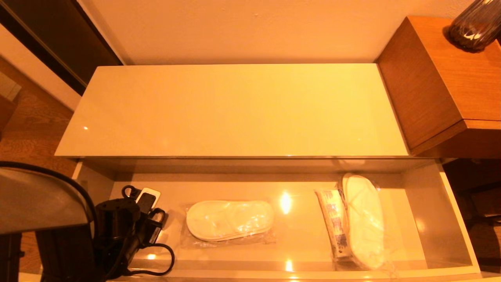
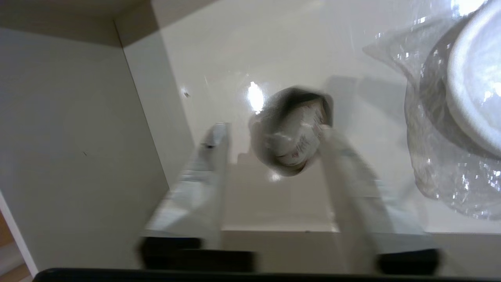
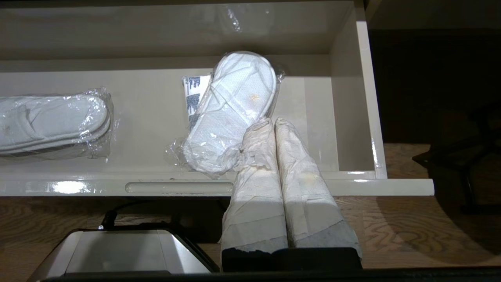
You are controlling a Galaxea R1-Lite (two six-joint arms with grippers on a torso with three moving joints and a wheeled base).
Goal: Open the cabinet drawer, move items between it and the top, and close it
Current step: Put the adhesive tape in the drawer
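Observation:
The cabinet drawer (image 1: pixel 458 219) stands pulled out below the glossy cream top (image 1: pixel 235 109), which is bare. My left gripper (image 2: pixel 272 131) is inside the drawer's left end (image 1: pixel 145 199), open. The dark tape ring (image 2: pixel 291 135) sits between its spread fingertips, against one finger and clear of the other. One bag of white slippers (image 1: pixel 229 219) lies mid-drawer. A second bag of slippers (image 1: pixel 364 219) lies at the right, partly over the blue-printed white packet (image 1: pixel 332 223). My right gripper (image 3: pixel 270 123) is shut and empty above the drawer's front edge (image 3: pixel 78 187), beside the right slippers (image 3: pixel 231 113).
A taller brown wooden cabinet (image 1: pixel 442 78) with a dark vase (image 1: pixel 475 25) stands right of the low cabinet. The wall runs behind the top. Wooden floor (image 3: pixel 411 235) lies in front of the drawer. My grey left arm link (image 1: pixel 35 199) fills the near left.

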